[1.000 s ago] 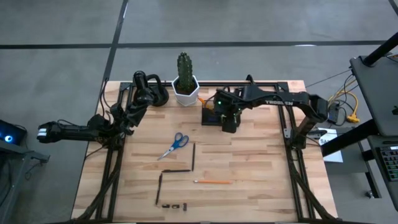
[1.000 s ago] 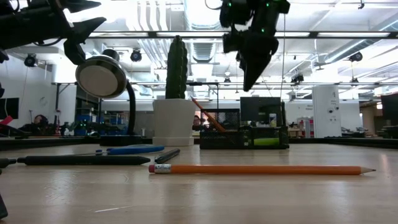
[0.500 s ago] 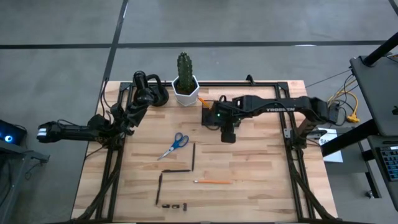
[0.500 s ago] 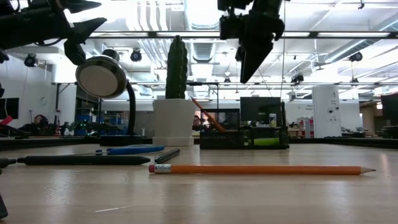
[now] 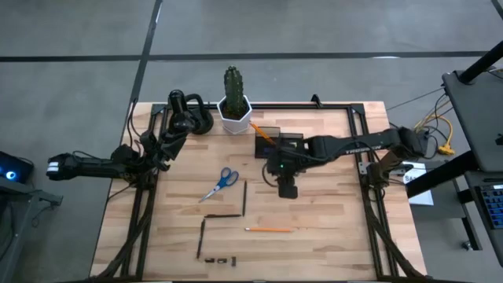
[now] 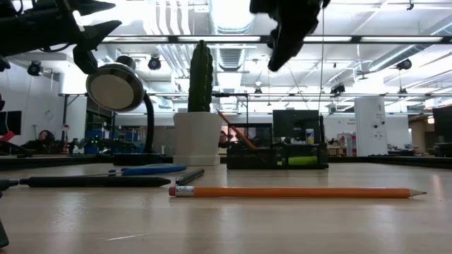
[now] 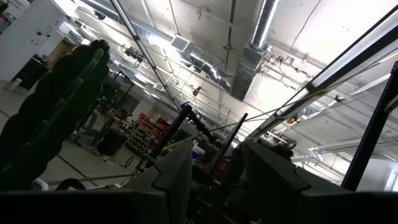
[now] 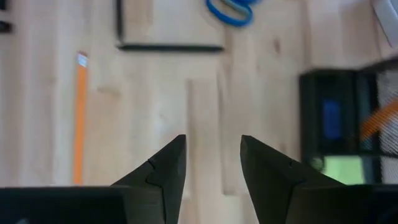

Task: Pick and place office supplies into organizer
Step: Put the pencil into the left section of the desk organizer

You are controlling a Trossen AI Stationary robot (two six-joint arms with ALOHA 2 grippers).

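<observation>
My right gripper (image 5: 288, 191) (image 8: 212, 140) hovers open above bare tabletop, on the near side of the organizer (image 5: 275, 142), with nothing between its fingers. The dark organizer holds a blue block (image 8: 331, 118), a lime-green pad (image 8: 341, 169) and a leaning orange pencil (image 8: 379, 121). Lying flat on the table are blue-handled scissors (image 5: 221, 183), three dark pens (image 5: 244, 196) (image 5: 222, 215) (image 5: 201, 237), an orange pencil (image 5: 269, 229) (image 6: 296, 192) and tiny black clips (image 5: 220, 259). My left gripper (image 5: 174, 134) (image 7: 214, 149) waits open at the far left, pointing upward.
A white pot with a cactus (image 5: 234, 110) stands at the far edge, left of the organizer. Beside it sits a black rounded gadget (image 5: 191, 114) (image 6: 116, 86). Black frame rails (image 5: 369, 204) run along the table's left and right sides.
My right gripper has swung from above the organizer toward the table's near edge, staying high above the tabletop, and now hangs over bare wood. Nothing on the table has moved.
</observation>
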